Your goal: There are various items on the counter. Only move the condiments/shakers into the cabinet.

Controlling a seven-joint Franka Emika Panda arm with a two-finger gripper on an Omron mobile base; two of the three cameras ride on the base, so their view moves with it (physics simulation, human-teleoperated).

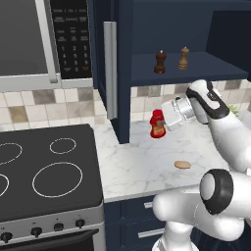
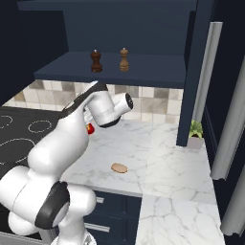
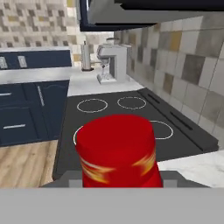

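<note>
Arm reaches forward from the base, upper links rising, then the wrist bends so the hand lies roughly level, pointing toward the stovetop side. The gripper (image 1: 164, 122) sits just under the cabinet shelf (image 1: 186, 73), level with the red squeeze bottle (image 1: 157, 124).

Bottle stands upright on the white marble counter (image 1: 147, 162), near the tiled backsplash (image 1: 68, 105) and beside the open cabinet door (image 1: 120, 73) with its long silver handle (image 1: 110, 68). In the hand view the bottle (image 3: 117, 151) sits close ahead, centred low; the fingers show at the bottom, one on each side of it. Cannot tell whether the fingers touch the bottle.

Dark brown pepper mill (image 1: 160, 62) and lighter tan shaker (image 1: 184, 58) both stand upright on the shelf, apart from one another.

Flat tan disc of food (image 1: 182, 164) lies on the counter toward the front edge, well apart from the bottle.

Black stovetop (image 1: 44, 166) adjoins the counter; a stand mixer (image 3: 111, 61) shows beyond it in the hand view. Potted plant (image 2: 195, 130) stands on the counter by the other door (image 2: 196, 72).
</note>
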